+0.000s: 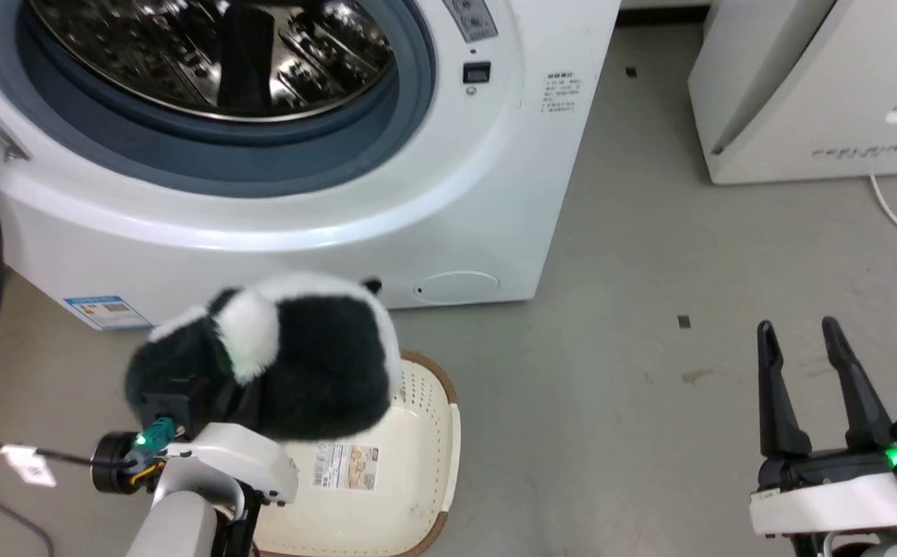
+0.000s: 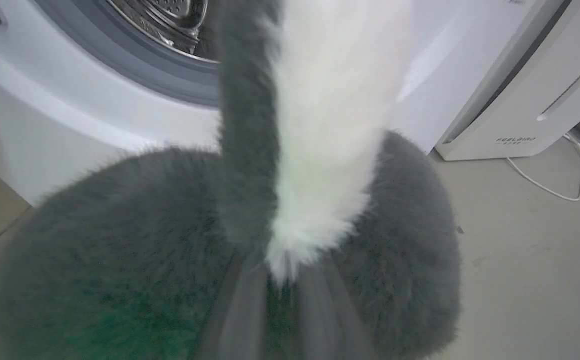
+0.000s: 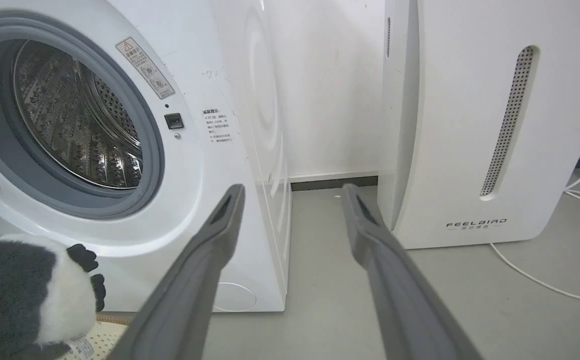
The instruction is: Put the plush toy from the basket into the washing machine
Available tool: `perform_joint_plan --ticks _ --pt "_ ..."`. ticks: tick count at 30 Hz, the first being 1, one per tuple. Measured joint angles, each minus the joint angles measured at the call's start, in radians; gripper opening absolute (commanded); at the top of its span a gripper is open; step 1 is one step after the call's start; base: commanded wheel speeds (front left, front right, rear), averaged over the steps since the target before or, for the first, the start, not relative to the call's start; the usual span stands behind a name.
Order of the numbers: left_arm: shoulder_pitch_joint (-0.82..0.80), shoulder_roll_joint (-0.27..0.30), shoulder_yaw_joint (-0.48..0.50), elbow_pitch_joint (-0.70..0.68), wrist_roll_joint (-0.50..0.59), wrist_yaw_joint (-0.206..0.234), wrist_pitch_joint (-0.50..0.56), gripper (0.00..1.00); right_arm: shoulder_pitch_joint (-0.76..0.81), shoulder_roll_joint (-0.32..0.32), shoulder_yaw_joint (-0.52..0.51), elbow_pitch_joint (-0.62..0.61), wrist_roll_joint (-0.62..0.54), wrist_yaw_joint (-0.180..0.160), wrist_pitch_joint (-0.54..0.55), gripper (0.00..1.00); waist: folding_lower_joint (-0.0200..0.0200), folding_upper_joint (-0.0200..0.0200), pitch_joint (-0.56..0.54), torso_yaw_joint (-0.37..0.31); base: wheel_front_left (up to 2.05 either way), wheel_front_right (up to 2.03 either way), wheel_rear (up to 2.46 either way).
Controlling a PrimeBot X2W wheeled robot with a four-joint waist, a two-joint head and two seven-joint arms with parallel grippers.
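At the left, the left hand (image 2: 282, 305) was clamped on the plush toy (image 1: 301, 363), which hung over the left part of the cream basket (image 1: 425, 464), just in front of the white washing machine (image 1: 448, 193) with its drum mouth open. Farther right, the right hand (image 1: 804, 363) hovered above the grey floor (image 1: 611, 387), fingers spread wide and holding nothing, with the FEELBIRD appliance (image 1: 789, 100) beyond it.

White FEELBIRD appliance (image 3: 445, 125); white cable (image 3: 550, 286) apparently reaches it.
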Motion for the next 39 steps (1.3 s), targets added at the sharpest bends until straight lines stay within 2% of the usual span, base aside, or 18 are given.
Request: perform_joint_plan --ticks 10,15,18,23,30,39 --pt "0.047 -0.055 0.123 -0.341 0.04 -0.015 0.0 0.0 0.014 0.0 0.01 -0.008 0.0 0.0 0.0 1.0 0.0 0.0 -0.009 -0.01 0.0 0.0 0.0" --pt "-0.02 -0.067 0.174 -0.469 0.051 -0.026 0.0 0.0 0.01 0.0 0.012 -0.025 0.003 0.0 0.0 1.0 0.0 0.0 0.039 -0.028 0.0 0.0 0.0" --pt "-0.094 -0.062 0.203 -0.491 0.051 -0.03 0.0 0.0 0.001 0.0 0.013 -0.035 0.012 0.0 0.0 1.0 0.0001 0.0 0.084 -0.041 0.0 0.0 0.0" --pt "-0.267 0.003 0.232 -0.447 0.05 -0.032 0.001 0.0 -0.039 0.0 0.023 -0.053 0.026 0.0 0.0 1.0 0.0002 0.0 0.175 -0.068 0.0 0.0 0.0" --pt "-0.585 0.14 0.24 -0.307 0.059 -0.039 0.054 0.0 -0.084 0.0 0.035 -0.069 0.065 0.0 0.0 1.0 0.0003 0.0 0.323 -0.116 0.0 0.0 0.0" --pt "-0.977 0.309 0.171 -0.121 0.152 -0.045 0.119 0.0 -0.122 0.0 0.074 -0.082 0.11 0.0 0.0 1.0 0.0004 0.0 0.497 -0.185 0.0 0.0 0.0"
